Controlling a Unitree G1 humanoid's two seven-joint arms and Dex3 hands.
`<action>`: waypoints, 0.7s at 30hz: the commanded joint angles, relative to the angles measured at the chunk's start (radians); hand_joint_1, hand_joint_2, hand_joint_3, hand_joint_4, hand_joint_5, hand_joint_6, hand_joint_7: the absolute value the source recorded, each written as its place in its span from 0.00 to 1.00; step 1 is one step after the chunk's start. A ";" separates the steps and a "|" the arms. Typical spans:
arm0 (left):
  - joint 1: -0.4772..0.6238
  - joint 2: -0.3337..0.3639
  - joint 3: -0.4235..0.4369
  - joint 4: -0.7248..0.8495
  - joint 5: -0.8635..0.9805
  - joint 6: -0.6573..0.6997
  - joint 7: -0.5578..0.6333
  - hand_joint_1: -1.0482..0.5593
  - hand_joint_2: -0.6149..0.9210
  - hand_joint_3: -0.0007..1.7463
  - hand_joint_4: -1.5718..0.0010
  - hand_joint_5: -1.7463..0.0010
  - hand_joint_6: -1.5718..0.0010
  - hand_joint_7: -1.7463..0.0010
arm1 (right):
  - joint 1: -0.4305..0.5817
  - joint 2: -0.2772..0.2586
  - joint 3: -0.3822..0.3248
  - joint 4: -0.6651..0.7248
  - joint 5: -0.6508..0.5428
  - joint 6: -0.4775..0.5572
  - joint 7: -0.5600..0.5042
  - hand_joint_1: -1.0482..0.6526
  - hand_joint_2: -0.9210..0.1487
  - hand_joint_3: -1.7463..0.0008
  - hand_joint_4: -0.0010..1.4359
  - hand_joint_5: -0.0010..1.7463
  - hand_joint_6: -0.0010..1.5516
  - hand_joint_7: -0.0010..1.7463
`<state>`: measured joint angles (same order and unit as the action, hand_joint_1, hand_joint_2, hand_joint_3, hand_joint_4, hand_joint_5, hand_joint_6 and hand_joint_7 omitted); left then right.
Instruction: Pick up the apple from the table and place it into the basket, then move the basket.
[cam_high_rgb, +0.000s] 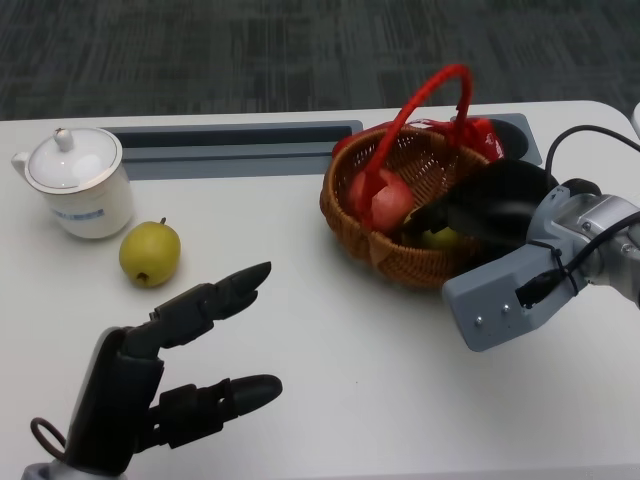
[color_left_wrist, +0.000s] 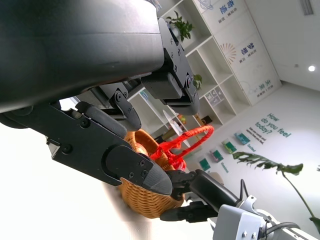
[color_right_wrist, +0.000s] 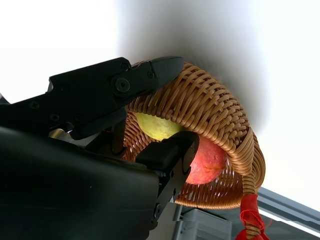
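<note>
The wicker basket (cam_high_rgb: 352, 222) with a red handle (cam_high_rgb: 430, 95) stands at the table's right. Inside lie a red apple (cam_high_rgb: 385, 195) and a yellow-green apple (cam_high_rgb: 440, 238). My right hand (cam_high_rgb: 490, 205) reaches over the basket's right rim, directly above the yellow-green apple. In the right wrist view one finger (color_right_wrist: 150, 72) lies across the basket's woven wall (color_right_wrist: 215, 115) and another (color_right_wrist: 170, 155) sits by the red apple (color_right_wrist: 207, 160), with the yellow-green apple (color_right_wrist: 157, 125) showing between them. Whether that hand grips anything is unclear. My left hand (cam_high_rgb: 180, 370) hovers empty at the lower left, fingers spread.
Another yellow-green fruit (cam_high_rgb: 150, 252) sits on the table at the left, in front of a white lidded pot (cam_high_rgb: 75, 180). A grey slot (cam_high_rgb: 230, 135) runs along the table's far side. The left wrist view shows the basket (color_left_wrist: 140, 200) beyond my left fingers (color_left_wrist: 115, 160).
</note>
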<state>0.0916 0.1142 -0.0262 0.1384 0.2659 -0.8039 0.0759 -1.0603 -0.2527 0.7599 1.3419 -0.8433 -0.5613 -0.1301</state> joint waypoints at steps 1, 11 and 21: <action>0.026 0.006 0.018 -0.019 0.011 -0.018 0.024 0.33 0.94 0.00 0.43 0.98 0.55 0.99 | 0.029 -0.003 0.004 0.046 -0.017 0.112 0.068 0.44 0.00 0.92 0.61 0.31 0.60 0.00; 0.183 0.017 0.045 -0.077 0.001 -0.145 0.029 0.35 0.92 0.00 0.41 0.98 0.52 0.99 | 0.024 0.049 -0.106 0.061 0.069 0.318 0.092 0.45 0.00 0.95 0.73 0.04 0.61 0.00; 0.380 0.009 0.111 -0.155 -0.009 -0.289 0.023 0.34 0.93 0.00 0.37 0.98 0.48 0.99 | 0.025 0.026 -0.217 0.064 0.118 0.413 0.064 0.43 0.00 0.97 0.74 0.02 0.63 0.00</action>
<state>0.4472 0.1148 0.0714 0.0048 0.2661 -1.0697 0.0943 -1.0614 -0.1914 0.5635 1.3832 -0.7411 -0.1822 -0.0788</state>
